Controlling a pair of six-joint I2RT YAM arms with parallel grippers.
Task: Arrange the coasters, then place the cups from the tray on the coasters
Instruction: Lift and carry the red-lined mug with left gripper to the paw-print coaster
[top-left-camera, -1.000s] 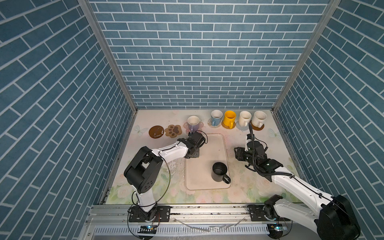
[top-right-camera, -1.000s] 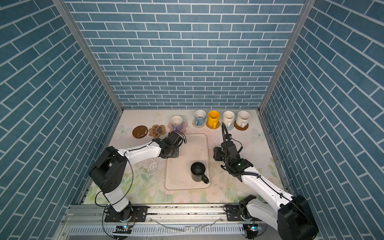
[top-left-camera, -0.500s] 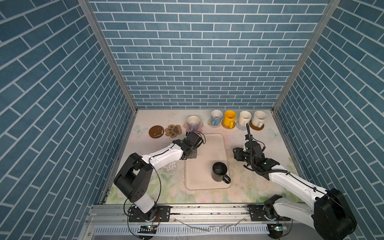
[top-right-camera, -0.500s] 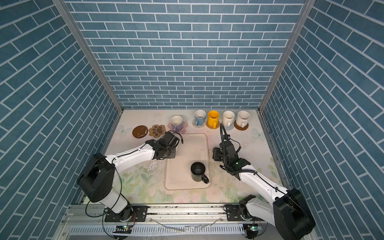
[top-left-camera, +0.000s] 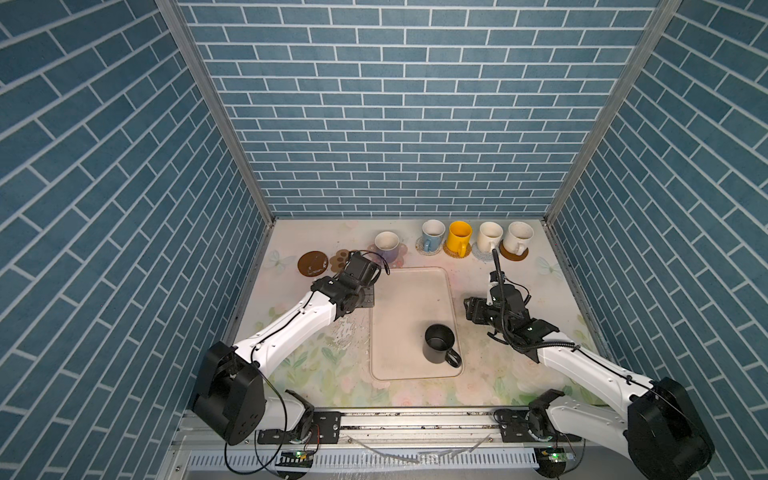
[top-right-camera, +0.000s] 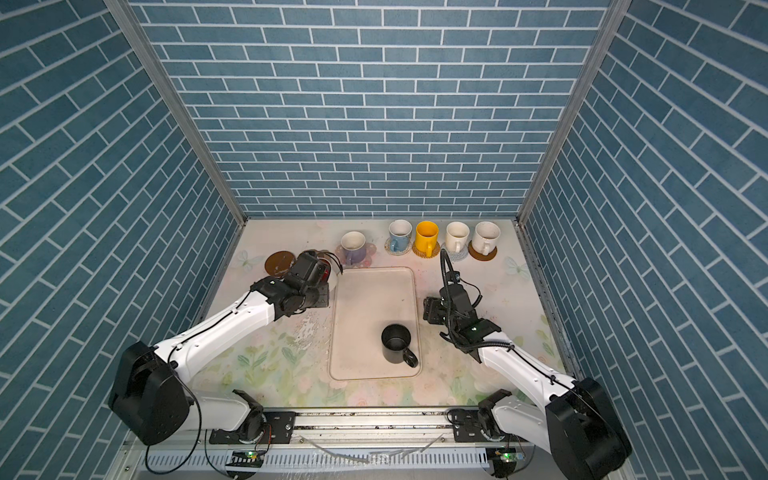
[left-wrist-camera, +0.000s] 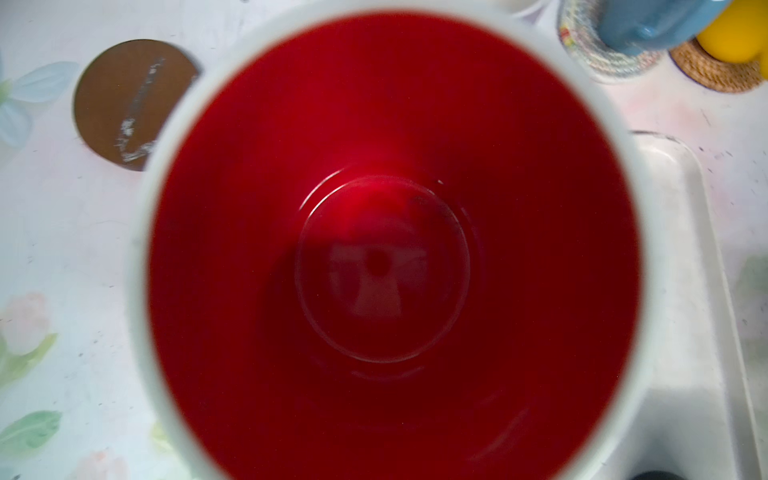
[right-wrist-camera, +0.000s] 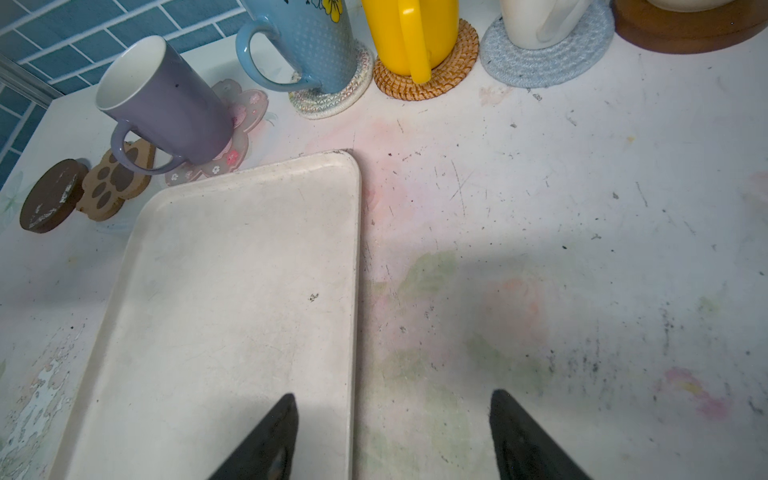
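Since a sec ago my left tool (top-right-camera: 325, 273) has swung off the large cream rectangular tray (top-left-camera: 409, 286), taking the white mug w/ red inside (left-wrist-camera: 390, 249) along. The mug's now centre-left in both top views, just left of the tray's upper-left corner and above the brown paw-shaped coaster (top-left-camera: 337, 261). Fingers don't show in the left wrist view, but the mug travelled w/ the wrist, so I read the tool as pinching it. Can't tell if it's touched down. Right tool (right-wrist-camera: 395, 395) has spread wider, empty, straddling the tray's right rim and the counter (right-wrist-camera: 540, 208). So cup six is nearly placed. Only the black mug (top-left-camera: 438, 349) remains, lower right on the tray, prob for the bare round brown disc coaster (top-left-camera: 312, 264).
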